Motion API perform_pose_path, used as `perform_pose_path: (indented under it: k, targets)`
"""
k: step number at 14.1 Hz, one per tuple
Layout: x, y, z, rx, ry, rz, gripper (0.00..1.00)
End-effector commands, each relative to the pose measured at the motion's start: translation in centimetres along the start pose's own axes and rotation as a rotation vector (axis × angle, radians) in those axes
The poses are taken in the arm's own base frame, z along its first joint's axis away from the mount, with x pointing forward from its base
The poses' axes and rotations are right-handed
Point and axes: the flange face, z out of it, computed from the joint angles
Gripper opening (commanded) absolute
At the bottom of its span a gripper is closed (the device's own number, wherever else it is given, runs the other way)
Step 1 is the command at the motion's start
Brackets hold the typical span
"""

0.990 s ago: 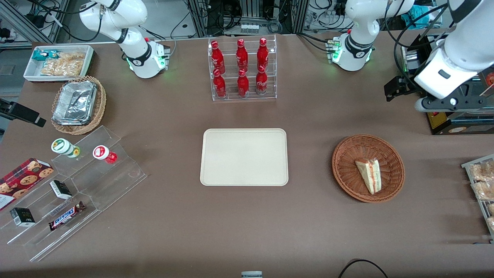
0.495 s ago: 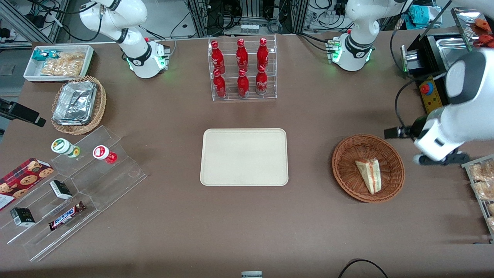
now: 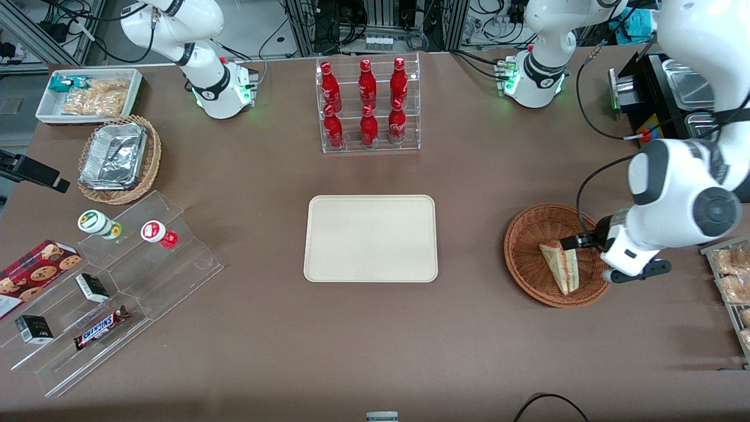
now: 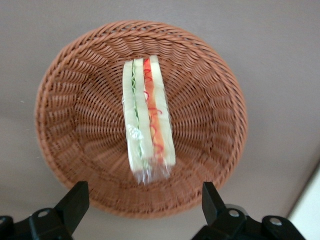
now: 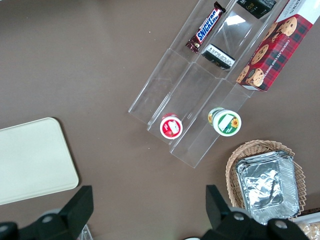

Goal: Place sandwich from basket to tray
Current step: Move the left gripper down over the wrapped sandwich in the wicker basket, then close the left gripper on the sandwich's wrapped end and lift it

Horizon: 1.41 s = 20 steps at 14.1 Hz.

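Gripper (image 4: 141,210) hovering above the basket (image 4: 65,100), fingers (image 4: 74,204) spread wide and holding nothing, wrapped sandwich (image 4: 146,116) lying below between them, pale bread with green and red filling, tray (image 3: 370,238) well apart

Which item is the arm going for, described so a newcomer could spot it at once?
Start at the cream tray mid-table, then look toward the working arm's end to the reddish-brown wicker basket. Inside lies the sandwich, a clear-wrapped wedge of pale bread with green and red-orange filling. The gripper hovers above it, jaws open; it is the only thing in that basket, unlike the lighter basket holding foil trays.
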Motion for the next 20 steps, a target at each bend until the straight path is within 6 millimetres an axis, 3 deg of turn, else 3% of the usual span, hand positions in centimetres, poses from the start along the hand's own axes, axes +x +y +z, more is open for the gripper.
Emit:
perform_pose_path:
  k: [1,3,5,10,13,17,18,20]
  targets:
    - [-1.0,-1.5,1.6,0.029,0.053,-0.067,1.00]
    - [-1.3,-1.6,4.0,0.018,0.074,-0.066,1.00]
    - [-1.2,-1.6,4.9,0.007,0.090,-0.070,1.00]
    - [-1.4,1.2,3.6,-0.003,0.120,-0.108,1.00]
    - [-1.1,1.3,2.5,-0.008,0.136,-0.108,1.00]
    - [-0.9,0.9,5.0,-0.001,0.102,-0.114,1.00]
    - [-0.9,1.0,5.5,-0.004,0.105,-0.114,0.95]
    - [-0.7,1.0,6.1,-0.007,0.105,-0.117,0.69]
